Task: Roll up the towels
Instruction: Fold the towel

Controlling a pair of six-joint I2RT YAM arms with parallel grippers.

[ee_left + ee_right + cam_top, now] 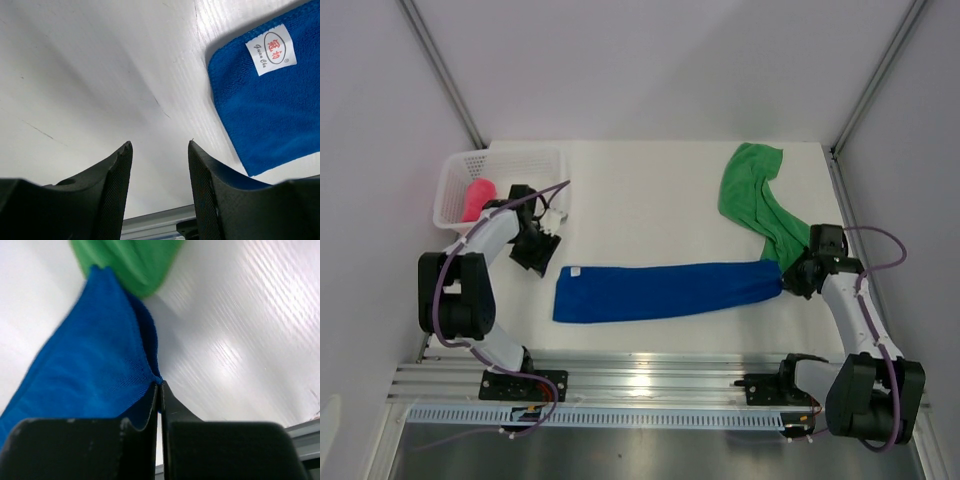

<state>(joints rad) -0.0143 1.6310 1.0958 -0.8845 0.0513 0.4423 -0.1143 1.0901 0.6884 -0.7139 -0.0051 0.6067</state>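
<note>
Right hand [160,384] clamps the blue towel [665,290] beside the green towel [750,185]; left hand [160,142], parted, hovers near its label.

green towel [131,260] blurred, blue towel [92,372] cropped

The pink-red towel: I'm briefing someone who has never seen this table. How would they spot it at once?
On the white table, look to the far left corner, where a white mesh basket stands. The pink-red towel is bunched inside it. It alone is off the tabletop: the blue towel lies stretched out and the green towel crumpled.
</note>
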